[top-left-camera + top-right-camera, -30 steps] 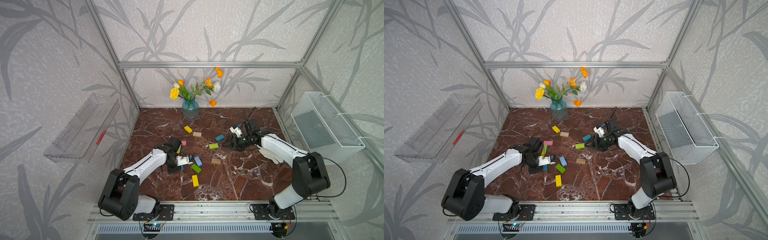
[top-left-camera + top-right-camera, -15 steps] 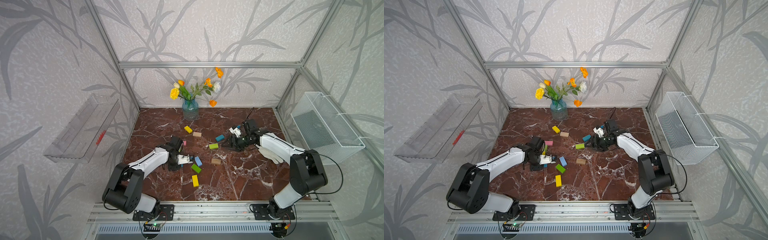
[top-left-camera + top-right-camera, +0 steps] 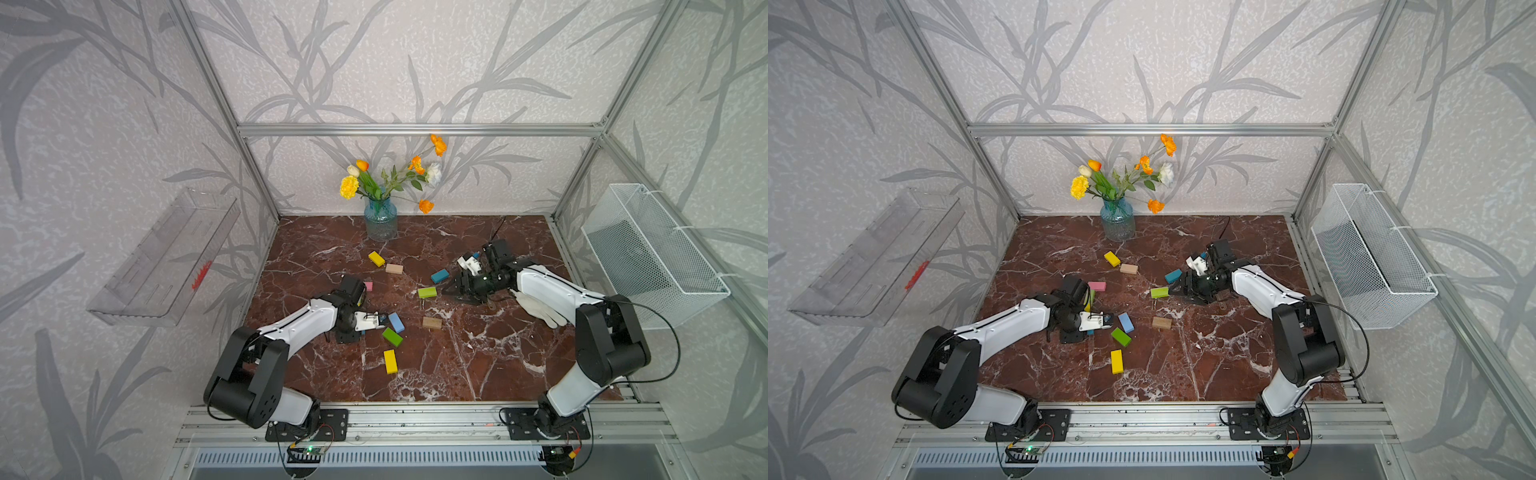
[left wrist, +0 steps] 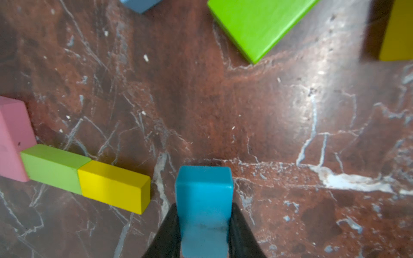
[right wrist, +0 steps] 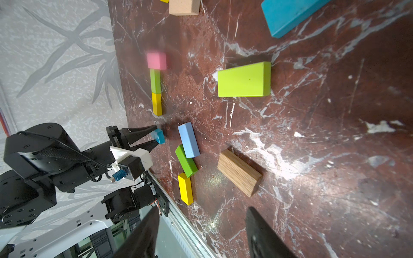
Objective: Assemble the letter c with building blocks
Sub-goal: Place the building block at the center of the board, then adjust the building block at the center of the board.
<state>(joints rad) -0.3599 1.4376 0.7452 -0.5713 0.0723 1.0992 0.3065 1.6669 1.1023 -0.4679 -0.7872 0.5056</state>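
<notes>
**Item:** small teal rectangular wooden block [image 4: 203, 185], clamped between the jaws of the left gripper [image 5: 156, 134], low at the red-brown marble desk [image 4: 223, 100]. It is just beside the free end of a started figure: pink wooden block [image 4: 11, 138] laid crosswise, then pale green oblong block [image 4: 51, 167] and yellow oblong block [image 4: 111, 185] end to end.

**Handling:** the teal block is probably meant as the lower arm. It is best squared against the yellow end, seated flat, then released without the row being nudged.

**Right gripper** [image 5: 202, 211]**:** jaws apart, nothing held.

The tabletop [image 3: 478, 353] looks like polished red-brown marble, glossy and white-veined. The lime block [image 5: 243, 80] is smooth and satin-painted; the brown block [image 5: 238, 175] shows bare, matt wood grain.
</notes>
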